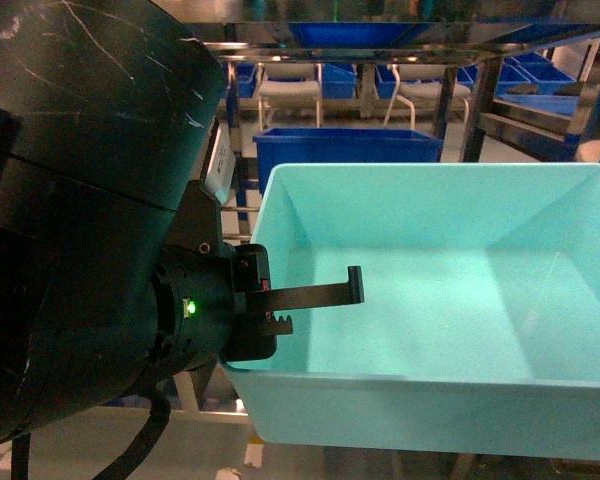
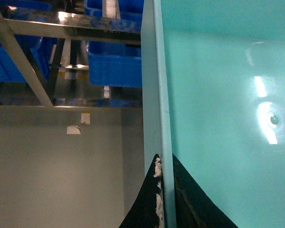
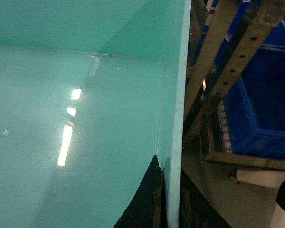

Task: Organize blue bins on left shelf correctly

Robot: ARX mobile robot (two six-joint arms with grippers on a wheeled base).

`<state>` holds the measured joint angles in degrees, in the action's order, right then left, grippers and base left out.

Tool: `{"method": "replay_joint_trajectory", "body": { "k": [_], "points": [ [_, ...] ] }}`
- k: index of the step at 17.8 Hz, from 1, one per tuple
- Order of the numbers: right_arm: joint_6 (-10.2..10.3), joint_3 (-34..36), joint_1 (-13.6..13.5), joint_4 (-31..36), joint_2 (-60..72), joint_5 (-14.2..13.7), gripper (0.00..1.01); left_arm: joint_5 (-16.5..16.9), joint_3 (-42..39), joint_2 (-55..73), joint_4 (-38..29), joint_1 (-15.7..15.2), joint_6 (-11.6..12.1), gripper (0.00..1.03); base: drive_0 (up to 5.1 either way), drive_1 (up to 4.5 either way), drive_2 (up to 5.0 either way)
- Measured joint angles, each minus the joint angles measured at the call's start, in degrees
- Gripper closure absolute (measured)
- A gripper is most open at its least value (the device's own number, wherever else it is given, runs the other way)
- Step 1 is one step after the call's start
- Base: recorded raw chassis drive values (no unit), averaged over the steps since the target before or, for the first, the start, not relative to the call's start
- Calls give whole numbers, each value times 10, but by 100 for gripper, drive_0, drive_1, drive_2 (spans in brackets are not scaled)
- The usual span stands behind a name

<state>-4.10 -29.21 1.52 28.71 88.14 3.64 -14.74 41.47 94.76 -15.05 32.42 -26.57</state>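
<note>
A light turquoise blue bin (image 1: 430,300) is held up in front of me and fills most of the head view; it is empty inside. My left gripper (image 1: 340,292) is shut on its left wall, one black finger inside the bin and the other hidden outside. In the left wrist view the left gripper (image 2: 165,164) pinches the thin rim of the bin (image 2: 218,95). My right gripper (image 3: 171,166) is shut on the opposite wall of the bin (image 3: 85,118); it is outside the head view. The steel left shelf (image 1: 460,120) stands just beyond the bin.
Dark royal-blue ribbed bins (image 1: 348,150) sit on the rack behind the held bin, also seen as a dark bin (image 2: 115,66) and a dark bin (image 3: 261,109) beside white rollers. A steel post (image 3: 228,61) runs close to the bin's right wall. My left arm's black housing (image 1: 80,200) blocks the left of the head view.
</note>
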Motion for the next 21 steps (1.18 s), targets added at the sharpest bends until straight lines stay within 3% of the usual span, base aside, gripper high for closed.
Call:
{"method": "replay_joint_trajectory", "body": {
  "k": [7, 21],
  "points": [
    [0, 0, -1, -2, 0, 0, 99, -1, 0, 0, -2, 0, 0, 101, -296, 488, -220],
    [0, 0, 0, -2, 0, -1, 99, 0, 0, 0, 0, 0, 0, 101, 43, 30, -70]
  ]
}}
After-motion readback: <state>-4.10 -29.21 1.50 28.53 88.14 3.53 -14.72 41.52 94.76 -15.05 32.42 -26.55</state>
